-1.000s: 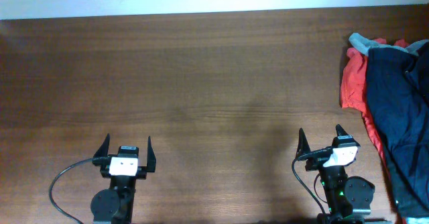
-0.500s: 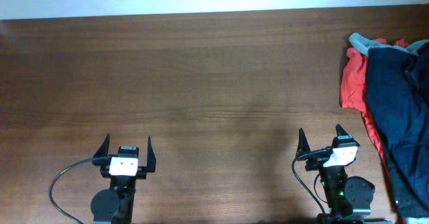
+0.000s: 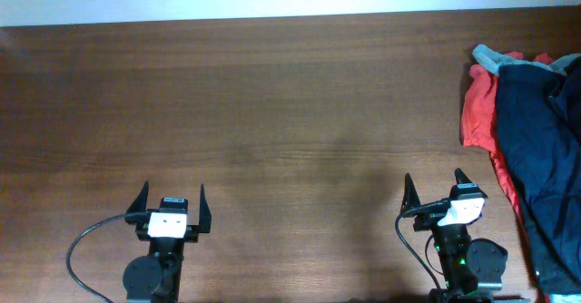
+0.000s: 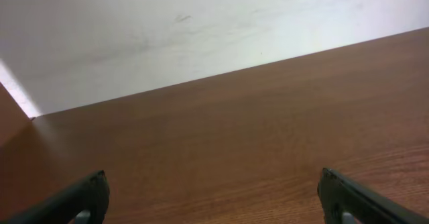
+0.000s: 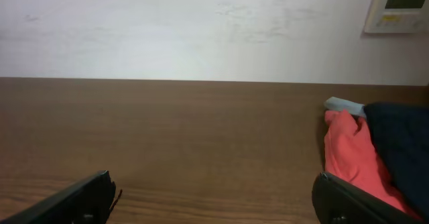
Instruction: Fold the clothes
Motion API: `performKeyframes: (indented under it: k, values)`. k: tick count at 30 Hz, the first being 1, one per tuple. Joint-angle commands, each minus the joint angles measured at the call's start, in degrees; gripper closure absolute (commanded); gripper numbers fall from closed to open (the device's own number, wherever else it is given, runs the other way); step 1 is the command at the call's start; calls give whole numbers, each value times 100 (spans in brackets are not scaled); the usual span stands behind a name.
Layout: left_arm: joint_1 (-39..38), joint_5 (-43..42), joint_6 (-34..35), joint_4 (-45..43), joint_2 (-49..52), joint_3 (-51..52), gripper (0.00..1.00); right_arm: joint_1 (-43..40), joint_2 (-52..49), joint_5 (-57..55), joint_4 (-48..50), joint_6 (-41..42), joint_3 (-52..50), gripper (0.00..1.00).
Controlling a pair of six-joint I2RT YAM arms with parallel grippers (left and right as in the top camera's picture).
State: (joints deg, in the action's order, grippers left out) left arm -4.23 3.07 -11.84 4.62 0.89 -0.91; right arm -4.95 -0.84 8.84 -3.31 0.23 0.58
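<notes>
A pile of clothes lies at the table's right edge: dark navy shorts (image 3: 545, 149) on top, an orange-red garment (image 3: 477, 112) under them and a grey piece (image 3: 490, 58) at the far end. The pile also shows in the right wrist view, navy (image 5: 402, 140) over orange-red (image 5: 348, 150). My left gripper (image 3: 170, 199) is open and empty near the front edge at the left. My right gripper (image 3: 438, 187) is open and empty near the front edge, left of the pile and apart from it.
The brown wooden table (image 3: 272, 112) ends at a white wall (image 5: 201, 29) at the back. A white wall panel (image 5: 397, 6) hangs at the upper right in the right wrist view. Black cables (image 3: 86, 244) run by the arm bases.
</notes>
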Motion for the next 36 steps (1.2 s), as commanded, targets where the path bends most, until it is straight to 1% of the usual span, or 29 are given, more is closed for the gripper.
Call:
performKeyframes:
  k: [1, 17, 19, 23, 32, 36]
  values:
    - [-28, -28, -90, 0, -22, 33, 1, -37, 33, -33, -35, 66, -26, 1]
    - [-28, -28, -90, 0, -22, 33, 1, -37, 33, -33, -35, 66, -26, 1]
    - [-28, -28, -90, 0, -22, 33, 1, -37, 33, -118, -35, 61, -26, 1]
    - [-28, -26, -90, 0, -22, 33, 1, -37, 33, -726, -37, 66, -26, 1]
    - [-26, -28, -90, 0, -22, 33, 1, -35, 33, -688, -57, 68, -26, 1]
    - [-28, -28, -90, 0, -22, 33, 1, -33, 33, -348, -74, 68, -26, 2]
